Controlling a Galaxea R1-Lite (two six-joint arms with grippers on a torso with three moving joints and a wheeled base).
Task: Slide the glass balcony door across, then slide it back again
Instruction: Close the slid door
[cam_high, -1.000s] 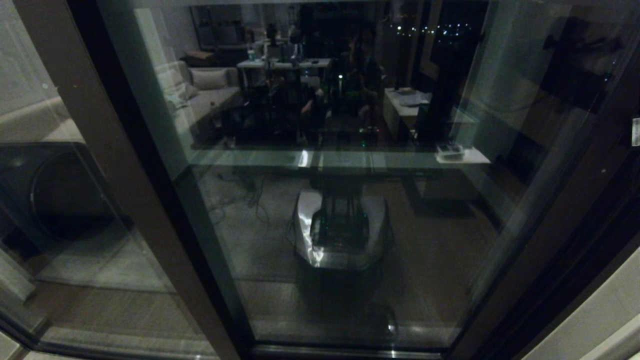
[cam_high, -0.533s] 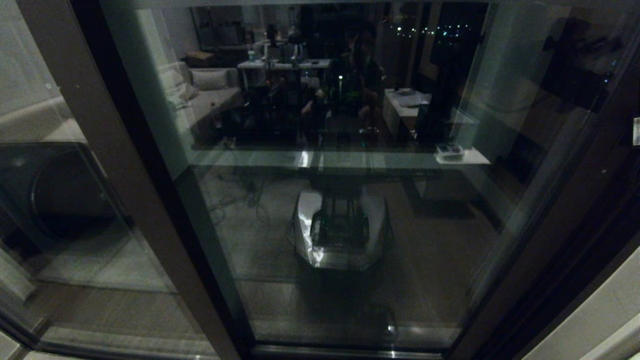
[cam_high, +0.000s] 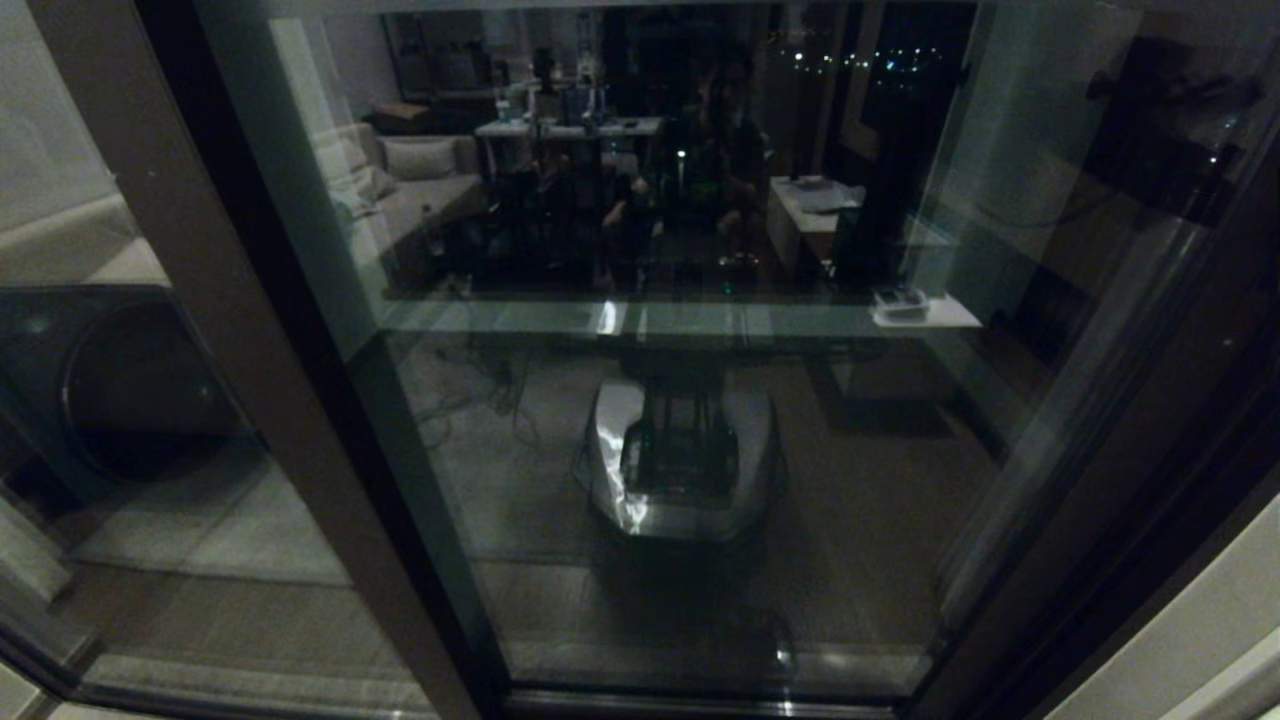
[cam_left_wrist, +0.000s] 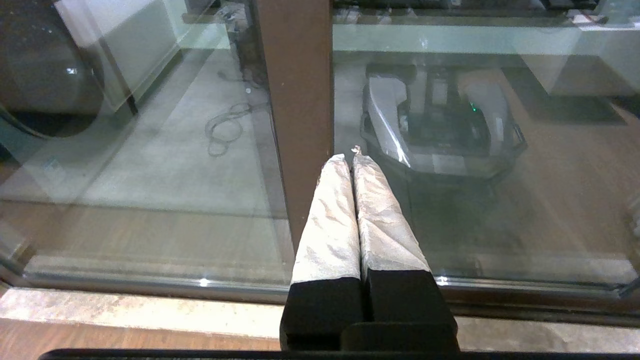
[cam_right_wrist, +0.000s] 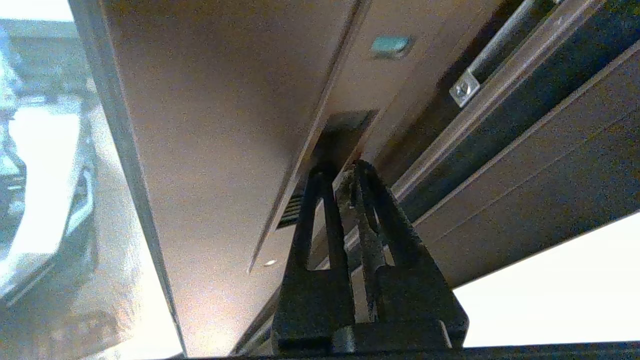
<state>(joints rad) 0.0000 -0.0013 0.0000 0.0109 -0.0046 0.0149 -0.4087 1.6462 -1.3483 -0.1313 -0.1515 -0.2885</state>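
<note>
The glass balcony door (cam_high: 700, 450) fills the head view, with its dark brown stile (cam_high: 1150, 420) slanting down the right side. Neither gripper shows in that view. In the right wrist view my right gripper (cam_right_wrist: 340, 170) is shut, its black fingertips pushed into the narrow black handle slot (cam_right_wrist: 345, 127) of the brown stile (cam_right_wrist: 215, 125). In the left wrist view my left gripper (cam_left_wrist: 350, 157) is shut with nothing held. Its white-wrapped fingers (cam_left_wrist: 330, 220) point at the glass right beside a plain brown post (cam_left_wrist: 295, 100).
A wide brown post (cam_high: 230, 330) stands at the left, with a dark round-fronted machine (cam_high: 120, 390) behind the pane beyond it. The glass mirrors my own base (cam_high: 680, 460). A pale stone sill (cam_left_wrist: 150, 310) runs along the bottom track. A pale jamb (cam_high: 1210, 640) is at the lower right.
The door's right stile has shifted slightly to the right, and the small white label at the right edge no longer shows. The reflections in the glass stayed where they were.
</note>
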